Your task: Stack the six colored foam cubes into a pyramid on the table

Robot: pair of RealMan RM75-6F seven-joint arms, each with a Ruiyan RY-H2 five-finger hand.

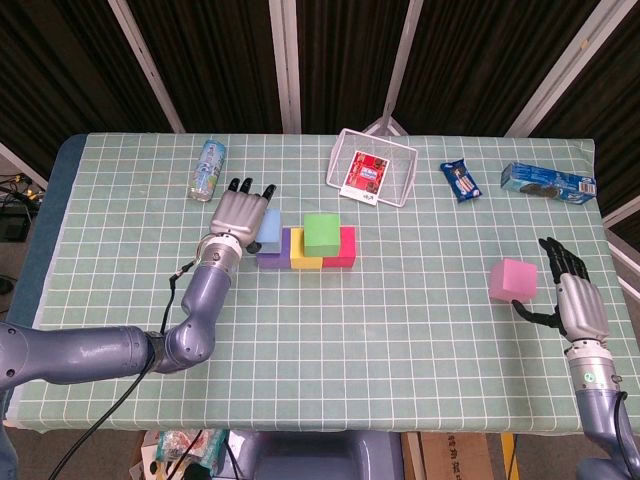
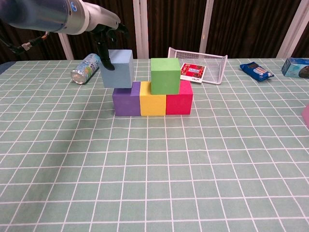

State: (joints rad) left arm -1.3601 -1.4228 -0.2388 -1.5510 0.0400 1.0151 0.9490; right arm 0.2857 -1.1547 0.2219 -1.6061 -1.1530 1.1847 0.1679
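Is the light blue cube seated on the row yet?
Not seated: the light blue cube sits over the purple cube, overhanging left, with the left hand gripping it.

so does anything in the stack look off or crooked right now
Yes: the blue cube, held by the left hand, sits too far left, overhanging the purple cube's outer edge and leaving a gap to the green cube. The can also lies on its side.
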